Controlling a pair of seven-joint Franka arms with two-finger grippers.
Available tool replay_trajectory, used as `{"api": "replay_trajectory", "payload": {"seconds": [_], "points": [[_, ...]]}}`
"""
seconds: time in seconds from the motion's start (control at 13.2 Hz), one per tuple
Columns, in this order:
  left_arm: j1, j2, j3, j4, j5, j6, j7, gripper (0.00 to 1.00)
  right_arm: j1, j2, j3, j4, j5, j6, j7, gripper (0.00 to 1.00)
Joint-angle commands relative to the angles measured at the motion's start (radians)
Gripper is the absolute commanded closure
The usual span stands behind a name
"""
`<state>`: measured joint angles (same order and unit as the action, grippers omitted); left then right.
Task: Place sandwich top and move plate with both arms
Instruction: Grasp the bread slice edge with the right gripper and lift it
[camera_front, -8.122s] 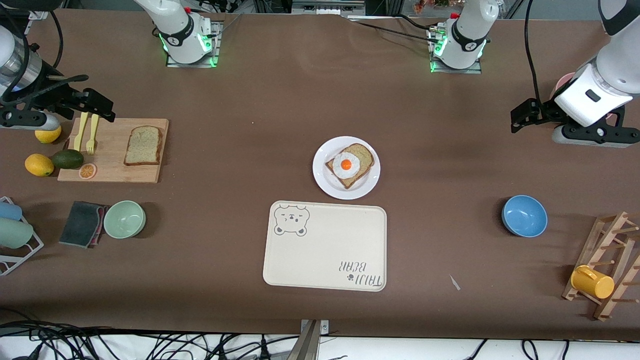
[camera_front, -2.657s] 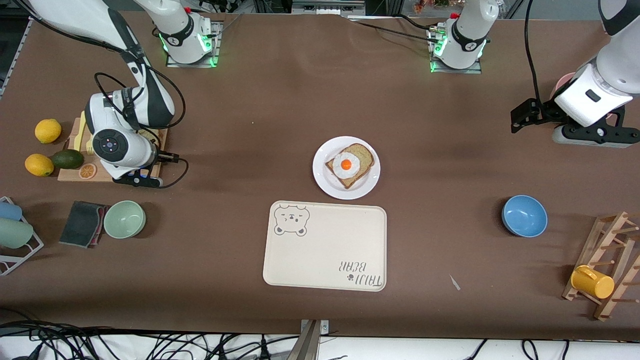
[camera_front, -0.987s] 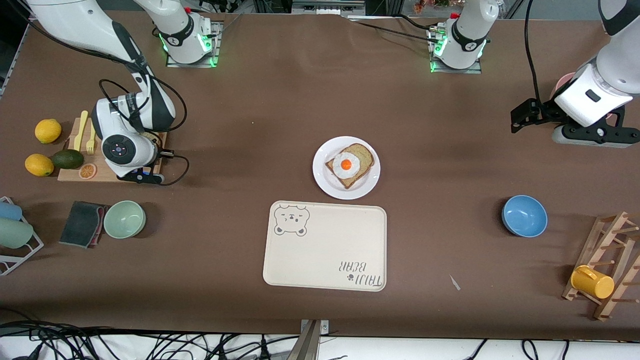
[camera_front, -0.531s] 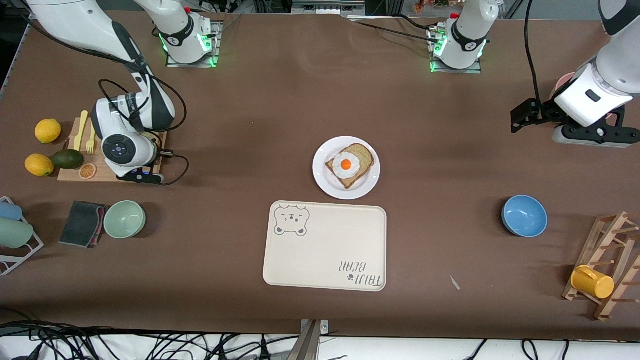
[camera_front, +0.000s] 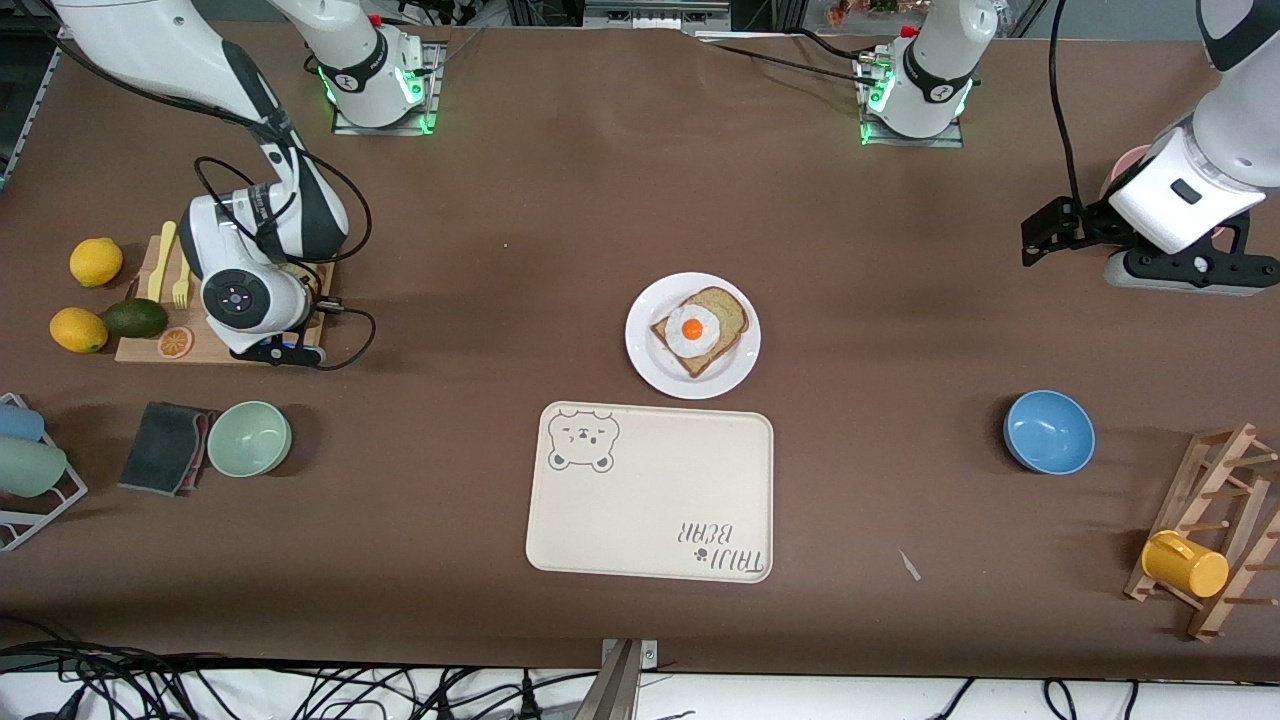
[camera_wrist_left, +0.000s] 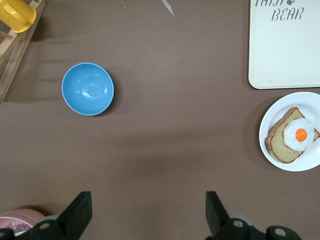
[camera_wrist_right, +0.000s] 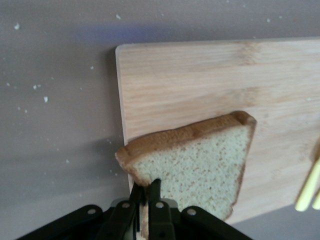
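Observation:
The sandwich top (camera_wrist_right: 200, 160) is a speckled bread slice with a darker crust. My right gripper (camera_wrist_right: 148, 187) is shut on its crust edge, over the corner of the wooden cutting board (camera_wrist_right: 200, 75). In the front view the right wrist (camera_front: 243, 298) hides the slice and the fingers. The white plate (camera_front: 650, 375) sits at the table's middle and carries a bread slice with a fried egg (camera_front: 692, 330). It also shows in the left wrist view (camera_wrist_left: 305, 164). My left gripper (camera_front: 1040, 235) waits open and empty above the table at the left arm's end (camera_wrist_left: 147, 205).
The beige bear tray (camera_front: 650, 500) lies just nearer the camera than the plate. On the board (camera_front: 135, 349) lie yellow cutlery (camera_front: 170, 262) and an orange slice (camera_front: 174, 342); lemons (camera_front: 78, 330) and an avocado (camera_front: 135, 318) lie beside it. A green bowl (camera_front: 249, 438) and a blue bowl (camera_front: 1048, 431) stand nearer.
The right arm swung in from the table's end and came down over the board, covering the bread slice. Over the last second it has shifted only slightly. The left arm has not moved.

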<state>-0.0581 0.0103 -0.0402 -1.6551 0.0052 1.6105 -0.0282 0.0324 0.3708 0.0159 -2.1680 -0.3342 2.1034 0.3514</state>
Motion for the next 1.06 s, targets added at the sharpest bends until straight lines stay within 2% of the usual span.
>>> {"api": "replay_trajectory", "payload": {"seconds": [0.0, 0.23, 0.46, 0.68, 0.83, 0.99], "points": [[-0.002, 0.013, 0.0, 0.029, -0.011, -0.02, -0.006, 0.0, 0.0, -0.039, 0.012, 0.061, 0.01, -0.112, -0.046, 1.0], [-0.002, 0.013, 0.0, 0.029, -0.011, -0.02, -0.006, 0.0, 0.001, -0.05, 0.027, 0.124, 0.014, -0.184, -0.074, 1.0], [-0.002, 0.013, 0.0, 0.029, -0.011, -0.02, -0.006, 0.0, 0.006, -0.049, 0.105, 0.213, 0.038, -0.276, -0.062, 1.0], [-0.002, 0.013, 0.0, 0.029, -0.011, -0.021, -0.006, 0.0, 0.033, -0.032, 0.168, 0.356, 0.154, -0.44, -0.048, 1.0], [-0.002, 0.013, 0.0, 0.029, -0.011, -0.02, -0.006, 0.0, 0.067, -0.041, 0.22, 0.405, 0.205, -0.454, -0.026, 1.0], [-0.002, 0.013, 0.0, 0.029, -0.011, -0.02, -0.004, 0.0, 0.118, -0.017, 0.236, 0.48, 0.251, -0.462, 0.07, 1.0]]}}
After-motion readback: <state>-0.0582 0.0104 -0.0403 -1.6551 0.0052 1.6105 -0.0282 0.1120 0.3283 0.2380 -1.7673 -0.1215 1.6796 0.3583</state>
